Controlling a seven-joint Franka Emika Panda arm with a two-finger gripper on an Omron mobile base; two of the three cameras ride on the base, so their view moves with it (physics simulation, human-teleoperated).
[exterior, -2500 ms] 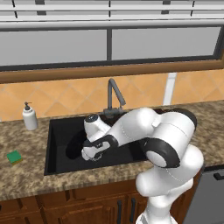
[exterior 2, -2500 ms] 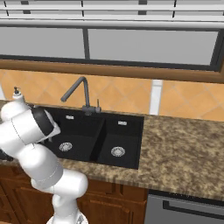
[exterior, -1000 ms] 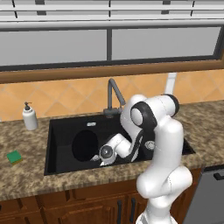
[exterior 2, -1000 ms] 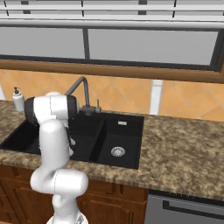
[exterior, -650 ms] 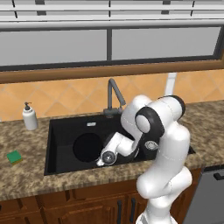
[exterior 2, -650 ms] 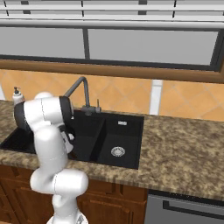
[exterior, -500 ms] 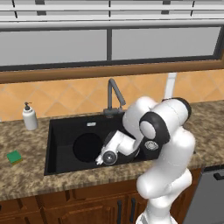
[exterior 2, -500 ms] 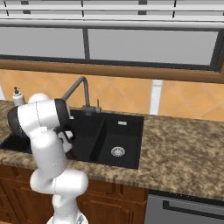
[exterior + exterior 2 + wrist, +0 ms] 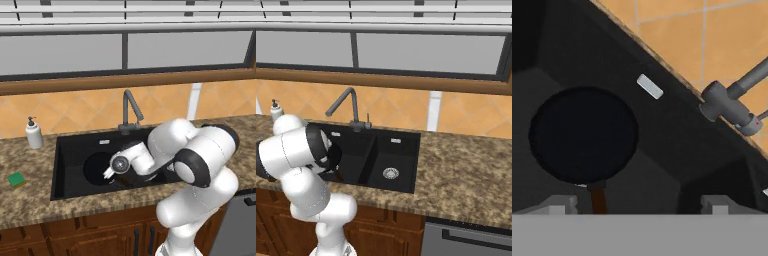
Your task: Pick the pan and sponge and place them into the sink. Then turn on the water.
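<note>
The black pan lies flat on the floor of the sink's large basin, its brown handle pointing toward my hand. My gripper hangs open well above the handle, one fingertip on each side and apart from it. From the left base view the gripper is raised above the basin, over the pan. The green sponge rests on the counter left of the sink. No water is in view at the faucet.
A white soap dispenser stands at the back left of the counter. The faucet base sits behind the basin divider. The smaller basin with its silver drain is to the right. Granite counter stretches right of the sink.
The gripper has opened and let go of the pan's handle; the pan now rests in the large basin. The arm's elbow has swung toward the camera.
</note>
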